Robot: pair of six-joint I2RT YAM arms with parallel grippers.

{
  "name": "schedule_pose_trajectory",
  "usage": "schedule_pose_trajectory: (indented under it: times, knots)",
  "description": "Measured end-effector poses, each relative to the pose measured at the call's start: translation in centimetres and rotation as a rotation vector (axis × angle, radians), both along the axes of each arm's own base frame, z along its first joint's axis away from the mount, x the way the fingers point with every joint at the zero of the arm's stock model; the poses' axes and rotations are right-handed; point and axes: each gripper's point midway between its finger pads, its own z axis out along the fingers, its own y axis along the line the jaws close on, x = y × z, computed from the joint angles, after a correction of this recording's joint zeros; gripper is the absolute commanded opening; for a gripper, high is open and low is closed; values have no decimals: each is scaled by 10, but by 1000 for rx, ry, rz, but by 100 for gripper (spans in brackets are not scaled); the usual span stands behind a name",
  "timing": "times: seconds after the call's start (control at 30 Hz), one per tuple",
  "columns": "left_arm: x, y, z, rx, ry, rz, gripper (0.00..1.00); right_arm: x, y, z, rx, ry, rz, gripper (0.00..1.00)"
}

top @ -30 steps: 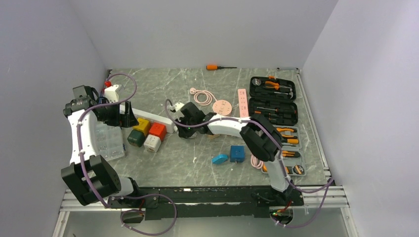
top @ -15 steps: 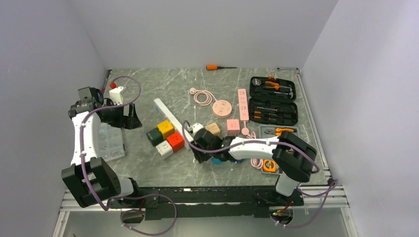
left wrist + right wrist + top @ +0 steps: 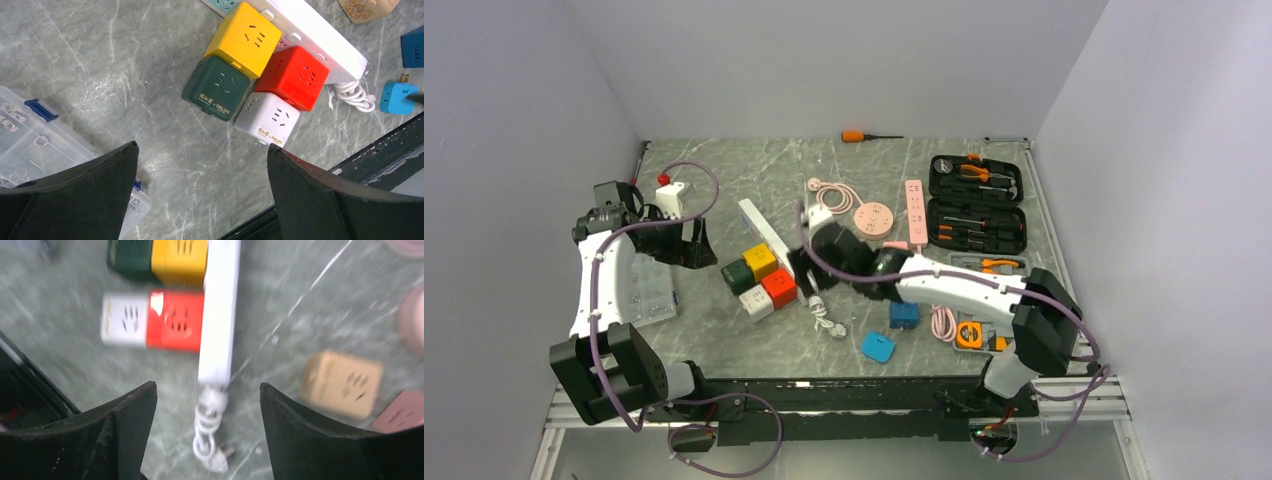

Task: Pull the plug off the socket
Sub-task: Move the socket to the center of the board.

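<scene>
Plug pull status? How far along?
Done: the cord plug of the white strip lies loose on the table. In hand: nothing; left end effector and right end effector are both open and empty. Left: the coloured cubes sit against the strip; whether plugged in, cannot tell.

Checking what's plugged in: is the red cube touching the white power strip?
Touching. The left wrist view shows the red cube flush against the white power strip, no gap between them.
</scene>
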Motion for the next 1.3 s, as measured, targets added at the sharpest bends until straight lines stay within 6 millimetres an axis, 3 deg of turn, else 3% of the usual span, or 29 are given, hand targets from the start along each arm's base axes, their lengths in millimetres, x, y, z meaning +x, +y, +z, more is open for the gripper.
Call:
schedule_pose_trajectory:
  times: [0.13,0.23,0.3,0.43,0.53,0.67,0.83,0.97,1.03,1.2,1.3]
  knots:
    - [-4,-2,-6,4,-5,-9,99,59,8,64,126,-80,-50,74]
    - [-6,-4,-9,3,-2,-15,99,92,12,79,149,-107,-73,72]
    - [-6,-5,-11,4,-3,-21,99,101,22,69,137,-93,-53,72]
    - [-4,-8,-12,7,-10,-32,99,94,42,25,77,-11,14,71]
    - [-3,-8,-13,9,-13,-35,99,85,47,-5,35,50,48,71]
    - [-4,-10,-18,8,-8,-39,99,78,49,-30,0,104,72,69]
    - [-4,-13,-22,19,-18,-53,99,81,54,-46,-16,125,70,55]
    - [-6,-17,-22,41,-33,-69,99,83,62,-46,10,122,78,44]
    - [-6,-20,-21,47,-41,-80,99,83,65,-46,20,118,78,45]
    - [-2,-25,-23,68,-57,-107,99,86,71,-47,31,98,68,65]
    - [-3,-28,-27,69,-49,-116,99,89,70,-50,35,88,53,66]
